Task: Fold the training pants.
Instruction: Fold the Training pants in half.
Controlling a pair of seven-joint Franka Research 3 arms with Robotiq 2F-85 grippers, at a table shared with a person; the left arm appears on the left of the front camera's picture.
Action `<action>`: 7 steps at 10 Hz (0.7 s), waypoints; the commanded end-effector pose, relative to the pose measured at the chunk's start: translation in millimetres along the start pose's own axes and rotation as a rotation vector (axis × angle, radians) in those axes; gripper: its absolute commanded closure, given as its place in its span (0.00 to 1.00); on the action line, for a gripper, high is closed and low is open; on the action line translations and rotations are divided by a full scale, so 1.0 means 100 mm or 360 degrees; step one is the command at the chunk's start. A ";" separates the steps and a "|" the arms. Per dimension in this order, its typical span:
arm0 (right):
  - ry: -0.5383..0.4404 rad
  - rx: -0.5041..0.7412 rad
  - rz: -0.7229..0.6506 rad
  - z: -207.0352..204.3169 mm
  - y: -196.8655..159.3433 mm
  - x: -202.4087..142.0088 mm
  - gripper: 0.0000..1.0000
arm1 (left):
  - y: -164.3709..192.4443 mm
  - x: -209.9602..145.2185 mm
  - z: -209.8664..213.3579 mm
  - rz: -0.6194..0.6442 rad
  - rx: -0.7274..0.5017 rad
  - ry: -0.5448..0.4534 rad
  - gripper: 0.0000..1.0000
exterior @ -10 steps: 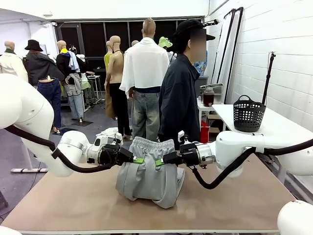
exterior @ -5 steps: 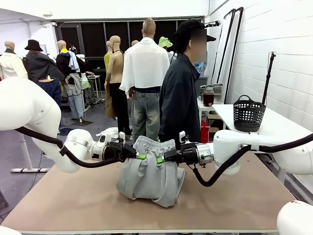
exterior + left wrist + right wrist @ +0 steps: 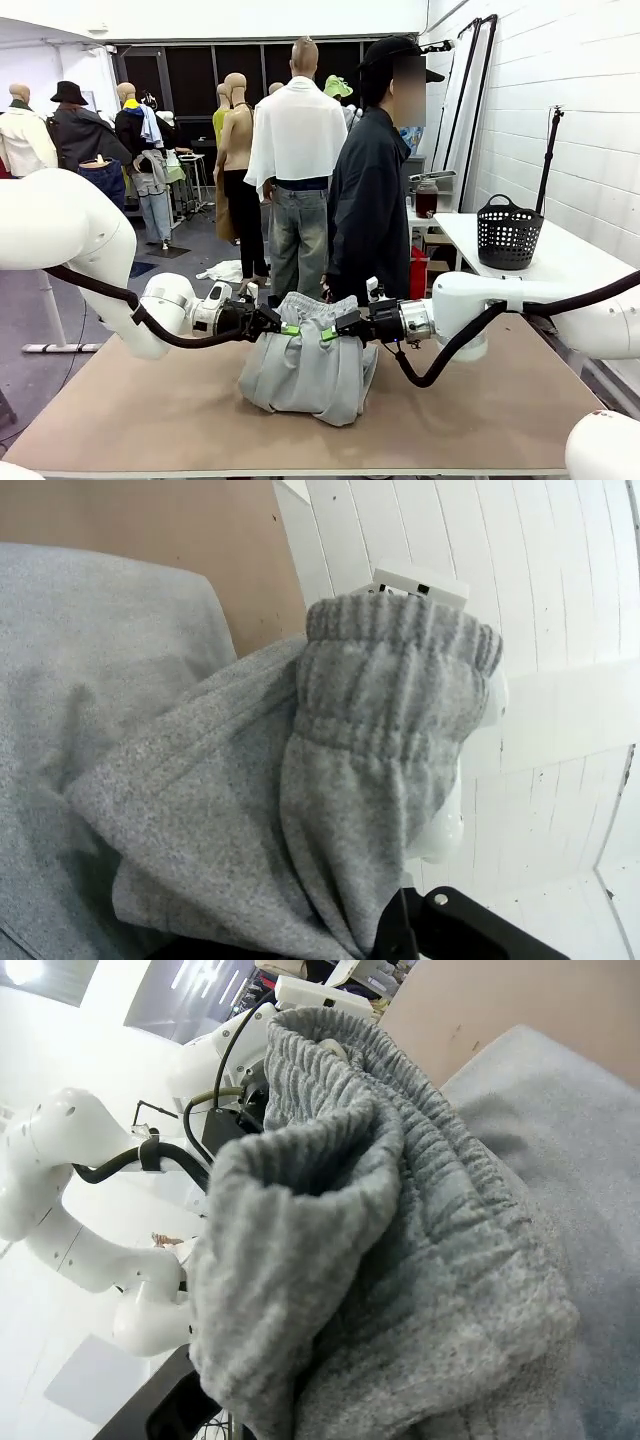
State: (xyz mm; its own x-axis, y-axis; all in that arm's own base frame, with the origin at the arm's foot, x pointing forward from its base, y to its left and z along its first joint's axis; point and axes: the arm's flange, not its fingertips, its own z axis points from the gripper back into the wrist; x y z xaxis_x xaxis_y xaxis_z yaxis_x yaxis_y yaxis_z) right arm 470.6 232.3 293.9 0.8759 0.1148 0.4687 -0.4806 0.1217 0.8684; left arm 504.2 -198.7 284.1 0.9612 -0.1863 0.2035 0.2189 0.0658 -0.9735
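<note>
The light grey training pants (image 3: 300,370) hang bunched over the middle of the table, their gathered waistband at the top and their lower folds resting on the tabletop. My left gripper (image 3: 288,329) is shut on the waistband's left side and my right gripper (image 3: 328,333) is shut on its right side, the two close together. In the left wrist view the ribbed waistband (image 3: 390,710) fills the centre and hides my fingertips. In the right wrist view the waistband (image 3: 350,1150) drapes over my fingers, with the left arm (image 3: 90,1200) behind it.
A person in a dark jacket (image 3: 368,205) stands at the table's far edge just behind the pants. A black mesh basket (image 3: 508,233) sits on a white side table (image 3: 570,262) at the right. The brown tabletop (image 3: 480,400) has free room on both sides.
Both grippers have moved lower and closer together with the waistband, which is now more bunched. The pants sag further onto the table.
</note>
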 end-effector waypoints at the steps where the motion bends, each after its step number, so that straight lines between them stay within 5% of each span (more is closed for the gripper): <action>1: -0.0004 0.0002 0.0001 0.00 0.00 0.00 1.00 | -0.02 -0.01 0.00 -0.0004 0.0005 -0.0002 1.00; 7: -0.0042 -0.0023 0.0036 0.01 -0.12 0.11 1.00 | 0.04 0.10 -0.04 -0.0036 -0.0002 -0.0029 1.00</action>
State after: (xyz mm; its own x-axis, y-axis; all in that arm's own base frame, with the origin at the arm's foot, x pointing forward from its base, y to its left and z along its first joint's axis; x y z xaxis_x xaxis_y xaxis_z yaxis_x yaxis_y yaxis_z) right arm 475.4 231.4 293.1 0.8735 0.1082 0.4747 -0.4857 0.1253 0.8651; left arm 505.6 -202.6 284.7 0.9589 -0.1907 0.2100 0.2255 0.0630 -0.9722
